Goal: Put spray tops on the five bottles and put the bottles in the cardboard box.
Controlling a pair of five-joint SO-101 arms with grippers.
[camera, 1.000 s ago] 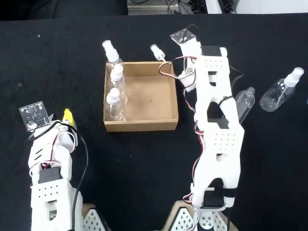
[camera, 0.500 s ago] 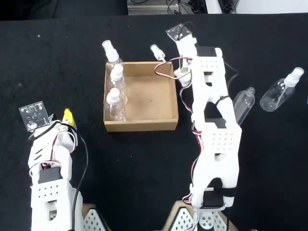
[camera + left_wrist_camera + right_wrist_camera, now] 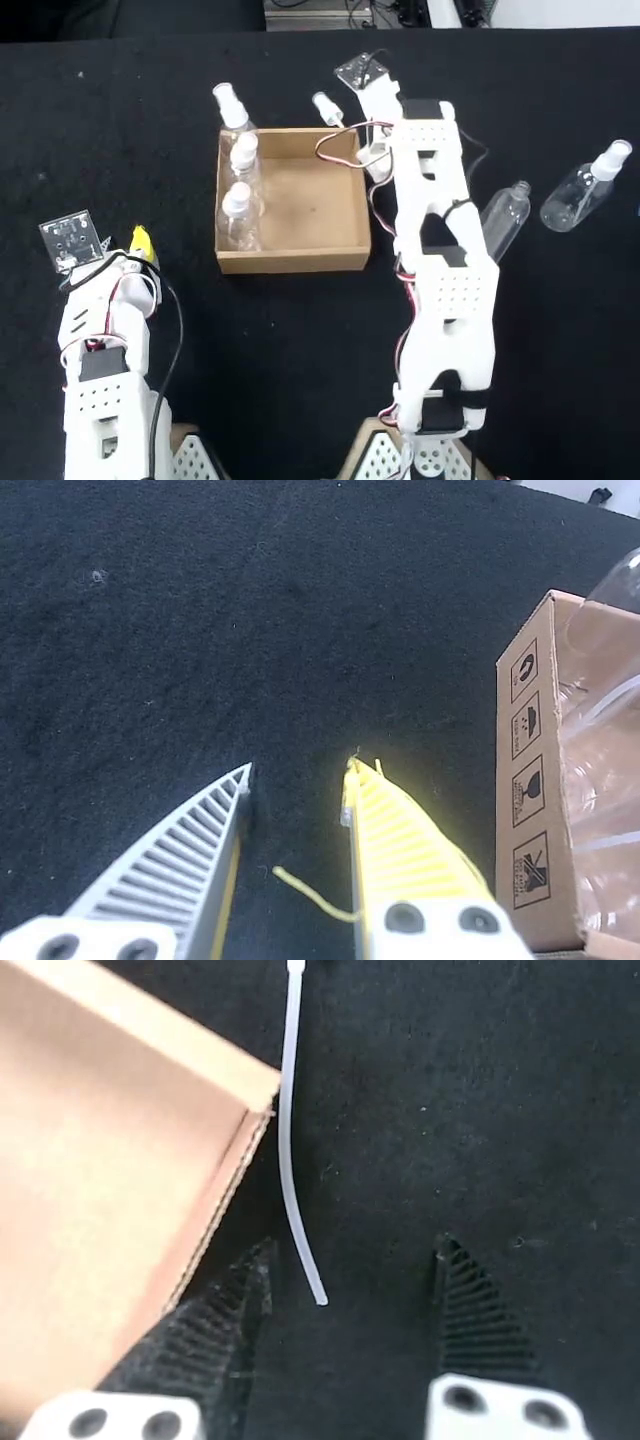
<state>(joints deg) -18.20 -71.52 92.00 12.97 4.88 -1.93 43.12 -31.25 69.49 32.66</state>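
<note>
Your right gripper (image 3: pixel 350 1250) hung spread at the cardboard box's (image 3: pixel 292 262) far right corner. Its wrist view showed the loose spray top's (image 3: pixel 326 106) thin tube (image 3: pixel 290 1160) between the fingers, touching neither. From above, three capped bottles (image 3: pixel 238 215) lay inside the box. Your left gripper (image 3: pixel 300 770) stood spread and empty off the box's left wall.

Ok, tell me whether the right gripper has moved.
Yes: in the high view the right gripper shifted leftward, toward the far right corner of the cardboard box.
</note>
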